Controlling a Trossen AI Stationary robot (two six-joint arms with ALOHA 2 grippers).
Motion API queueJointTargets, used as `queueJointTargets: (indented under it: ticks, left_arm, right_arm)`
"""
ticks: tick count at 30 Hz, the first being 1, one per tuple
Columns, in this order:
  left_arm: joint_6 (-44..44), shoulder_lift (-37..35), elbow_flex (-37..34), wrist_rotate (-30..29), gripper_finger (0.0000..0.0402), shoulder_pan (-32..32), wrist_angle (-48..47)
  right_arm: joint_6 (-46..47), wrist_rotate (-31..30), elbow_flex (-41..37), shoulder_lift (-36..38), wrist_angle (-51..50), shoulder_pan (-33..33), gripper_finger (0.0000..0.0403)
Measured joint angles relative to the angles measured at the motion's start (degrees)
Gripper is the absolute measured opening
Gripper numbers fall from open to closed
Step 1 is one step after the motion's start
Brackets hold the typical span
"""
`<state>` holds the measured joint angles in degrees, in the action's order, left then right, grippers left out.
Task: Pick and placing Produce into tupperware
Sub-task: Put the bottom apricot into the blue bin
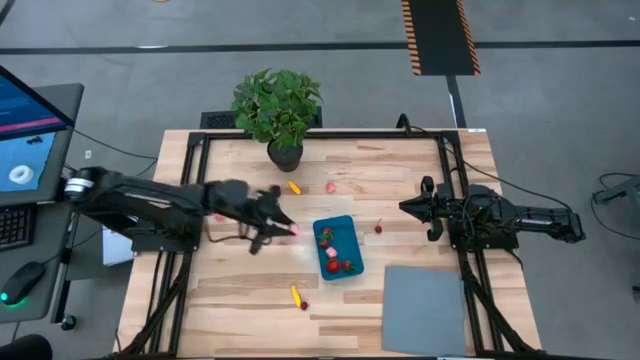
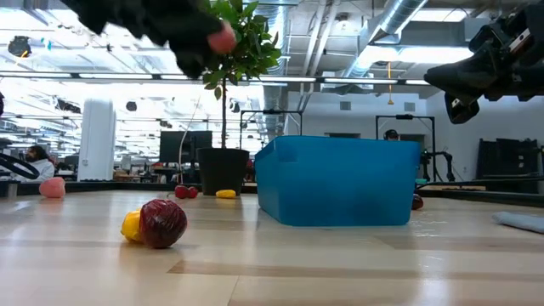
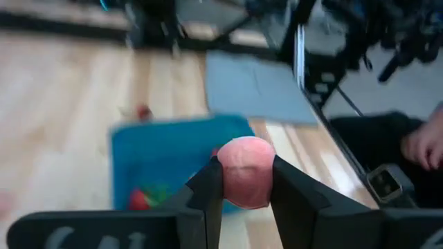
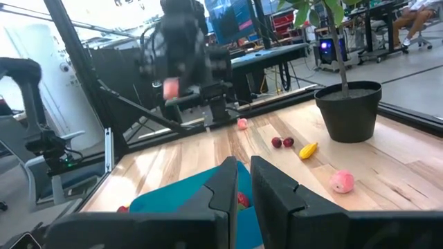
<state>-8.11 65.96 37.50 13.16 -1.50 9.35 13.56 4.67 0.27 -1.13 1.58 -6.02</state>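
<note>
Now the left gripper (image 3: 247, 181) pinches a pink piece of produce (image 3: 246, 171) in the air, just left of the tupperware (image 1: 338, 248).

Its fingers (image 3: 208, 190) press on both sides of that round piece. The teal tub sits mid-table with red pieces (image 1: 346, 265) inside; a yellow-orange piece (image 1: 296, 295) lies nearer and to its left, another (image 1: 294, 186) with a pink one (image 1: 331, 186) lies beyond it by the potted plant (image 1: 278, 108). The right gripper (image 1: 408, 207) hovers right of the tub, jaws nearly pressed together, holding nothing. A grey mat (image 1: 424, 309) lies at the near right.
</note>
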Motion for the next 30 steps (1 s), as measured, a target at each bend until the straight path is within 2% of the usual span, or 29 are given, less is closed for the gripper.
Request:
queueJointTargets:
  ticks: [12, 21, 30]
  left_arm:
    - [1.5, -32.3, 0.0, -9.6, 0.0093, 1.4, -20.4]
    - [1.0, -51.7, -5.5, -12.6, 0.0093, 0.8, -22.6]
    - [-4.7, -66.0, -17.0, -15.5, 0.0094, 0.8, -22.9]
  right_arm:
    - [0.0, 0.0, 0.0, 0.0, -0.1, 0.0, 0.0066]
    - [0.0, 0.0, 0.0, 0.0, -0.1, 0.0, 0.0066]
    - [0.0, 0.0, 0.0, 0.0, -0.1, 0.0, 0.0066]
